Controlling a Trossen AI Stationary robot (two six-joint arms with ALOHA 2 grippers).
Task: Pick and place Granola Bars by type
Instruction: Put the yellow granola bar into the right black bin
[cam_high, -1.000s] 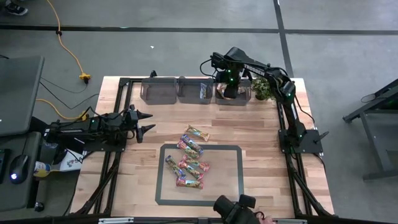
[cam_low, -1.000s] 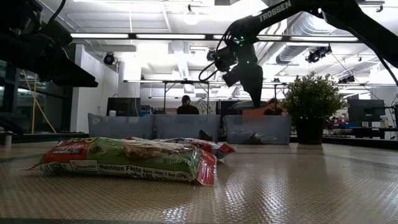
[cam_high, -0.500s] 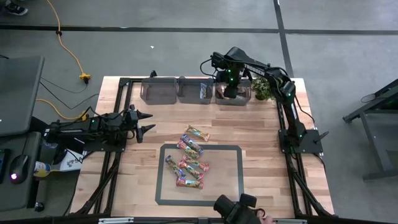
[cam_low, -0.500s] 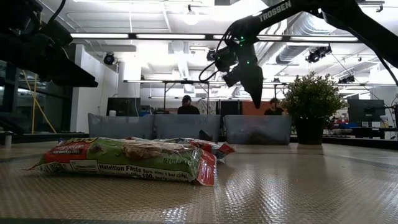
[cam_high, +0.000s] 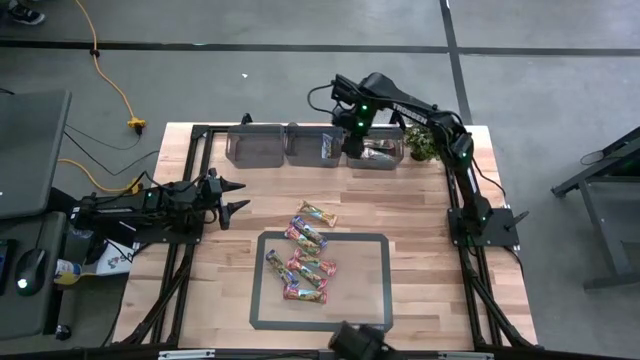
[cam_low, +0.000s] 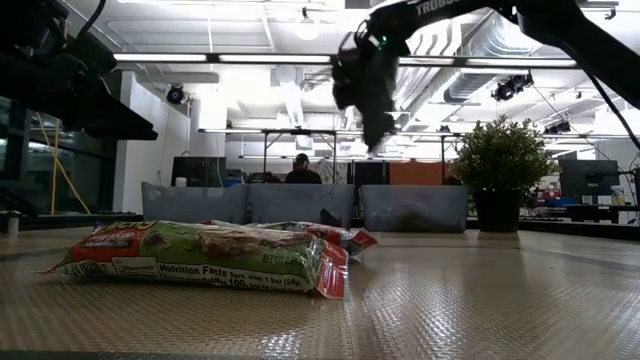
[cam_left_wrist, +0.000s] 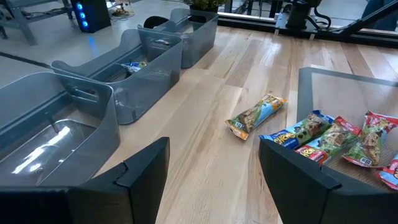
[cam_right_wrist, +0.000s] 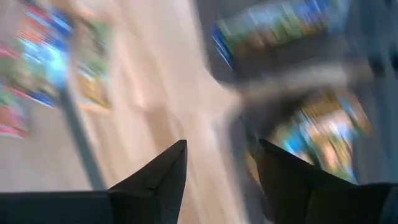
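The wooden table (cam_high: 420, 250) carries a row of three grey bins (cam_high: 317, 146) along its far edge, and every place below is given from that row. A potted plant (cam_high: 421, 142) stands just beside the row's right end. Well in front of the bins a dark rectangular frame (cam_high: 388, 280) is marked on the table, and the Granola Bars (cam_high: 305, 262) still to be sorted lie in a loose cluster over its left part, with one bar (cam_high: 316, 213) between the frame and the bins. At least one bar (cam_high: 329, 146) is seen in the middle bin and others (cam_high: 383, 151) in the right-hand one.

The right gripper (cam_high: 352, 135) is held above the bins, over the joint of the middle and right ones; its fingers (cam_right_wrist: 155, 177) are spread and nothing is held between them. The left gripper (cam_high: 236, 196) waits well in front of the left end of the row, its fingers (cam_left_wrist: 140, 171) likewise apart and empty.

The step in hand is judged to be the reach for the next bar. The lone bar nearest the bins is best taken first, gripped across its short width at mid-length. The wrapper colour should be checked against the bins' contents before release.
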